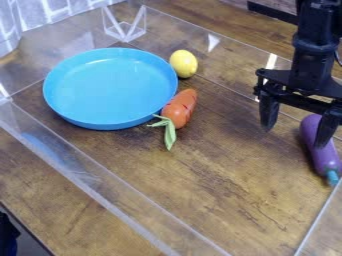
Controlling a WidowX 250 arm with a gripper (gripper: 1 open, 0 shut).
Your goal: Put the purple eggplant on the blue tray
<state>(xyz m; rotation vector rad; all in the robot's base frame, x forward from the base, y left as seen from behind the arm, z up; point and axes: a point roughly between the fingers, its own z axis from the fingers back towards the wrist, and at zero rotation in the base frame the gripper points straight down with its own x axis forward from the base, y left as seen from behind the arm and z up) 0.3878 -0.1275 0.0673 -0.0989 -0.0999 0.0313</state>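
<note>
The purple eggplant (pixel 321 145) lies on the wooden table at the right edge, its teal stem cap pointing toward the lower right. My gripper (pixel 299 115) hangs directly over its upper end, open, with one dark finger (pixel 269 110) to the left of the eggplant and the other partly hiding its top. Nothing is held between the fingers. The blue tray (pixel 80 115) is a large round dish at the left, with nothing in it.
An orange carrot (pixel 179 108) with green leaves lies against the tray's right rim. A yellow lemon (pixel 185 63) sits behind it. A clear plastic wall (pixel 80 160) runs along the table's near side.
</note>
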